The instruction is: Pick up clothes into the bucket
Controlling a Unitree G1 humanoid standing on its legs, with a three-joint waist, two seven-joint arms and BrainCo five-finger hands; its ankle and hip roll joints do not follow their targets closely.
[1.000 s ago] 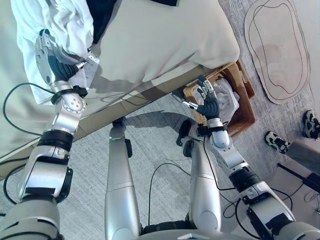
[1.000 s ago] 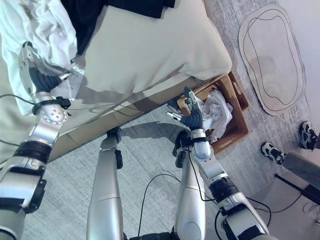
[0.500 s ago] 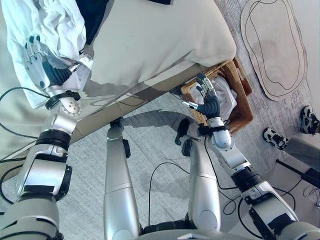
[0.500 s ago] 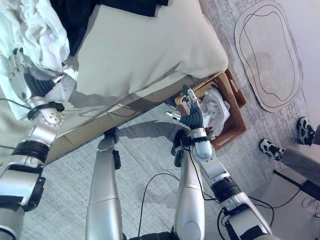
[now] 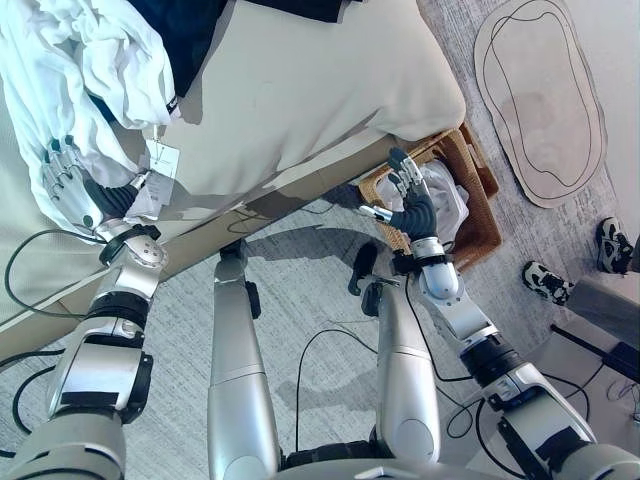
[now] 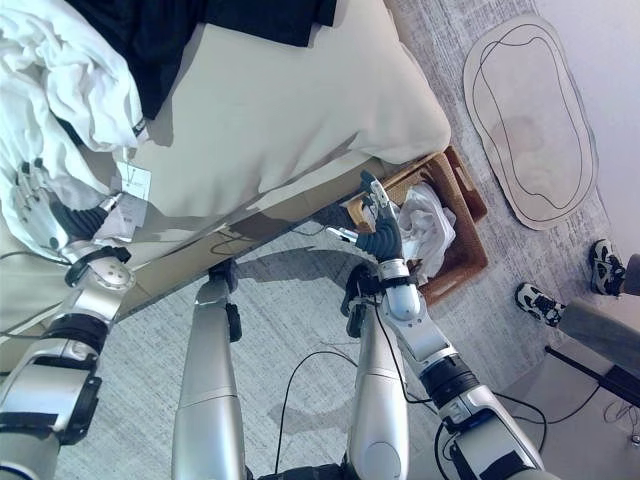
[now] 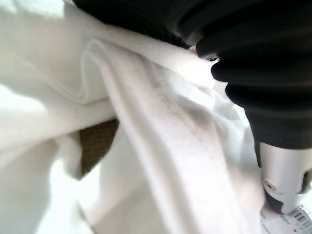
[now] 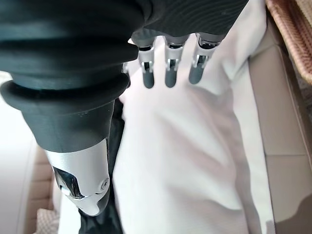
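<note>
Item one: my left hand (image 5: 68, 190), at the near edge of the bed (image 5: 300, 90), fingers straight and spread, lying against the white clothes (image 5: 90, 60); its wrist view shows white folds close up, and I see nothing clasped.

Item two: the white clothes, heaped at the bed's left end with a paper tag (image 5: 160, 158) hanging from them, just beside the left hand.

Item three: a dark garment (image 6: 180, 25) along the bed's far edge, touching the white heap.

Item four: my right hand (image 5: 412, 205), fingers relaxed and apart, holding nothing, above the near rim of the wicker basket (image 5: 478, 215).

Item five: the basket, on the floor off the bed's right corner, white clothing (image 6: 425, 225) inside.

Item six: a pale rug (image 5: 540, 95) beyond it, well apart.

Item seven: a person's shoes (image 5: 550, 280) on the floor, far right.
</note>
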